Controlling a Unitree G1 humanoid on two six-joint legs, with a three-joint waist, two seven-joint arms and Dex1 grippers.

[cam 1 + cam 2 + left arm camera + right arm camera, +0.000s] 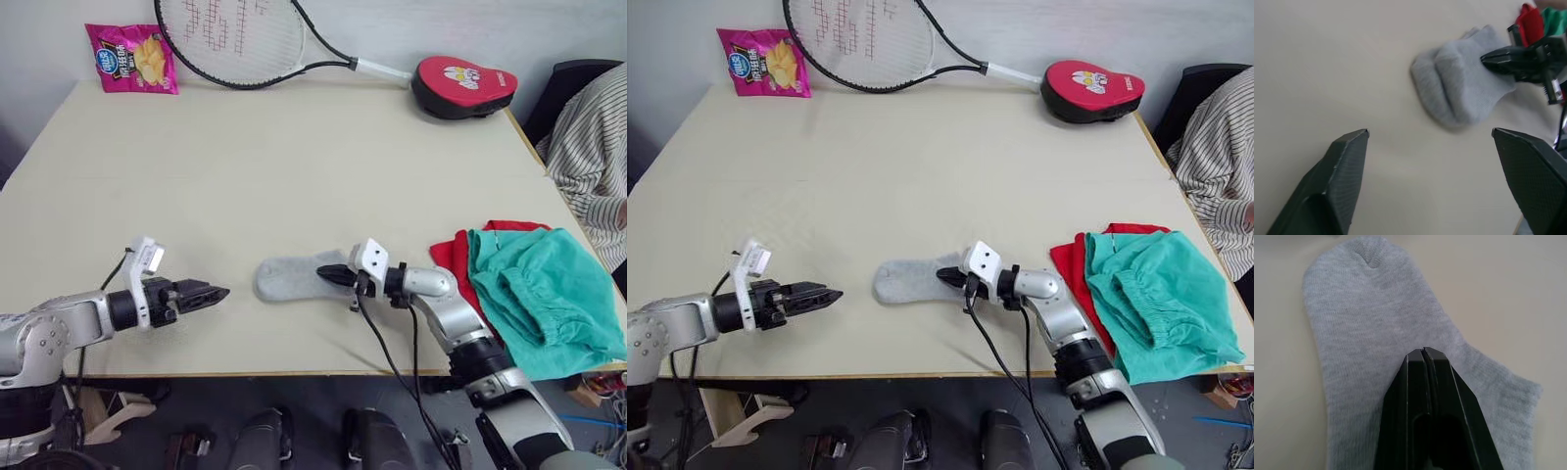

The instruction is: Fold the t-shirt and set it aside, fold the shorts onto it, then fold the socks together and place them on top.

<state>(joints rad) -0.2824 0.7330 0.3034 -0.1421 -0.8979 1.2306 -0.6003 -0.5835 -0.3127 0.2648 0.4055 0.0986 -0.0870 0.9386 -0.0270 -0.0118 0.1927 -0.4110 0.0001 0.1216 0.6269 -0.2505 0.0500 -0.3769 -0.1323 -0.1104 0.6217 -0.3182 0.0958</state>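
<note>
The grey socks lie flat near the table's front edge, one partly over the other in the left wrist view. My right gripper is shut, its tips resting on top of the socks' right end, with no fabric showing between the fingers. My left gripper hovers a short way left of the socks, open and holding nothing. At the right edge the teal shorts lie bunched on the red t-shirt, which peeks out along their left side.
A tennis racket, a pink crisp bag and a red padded case line the back of the table. A person in a striped shirt sits at the right.
</note>
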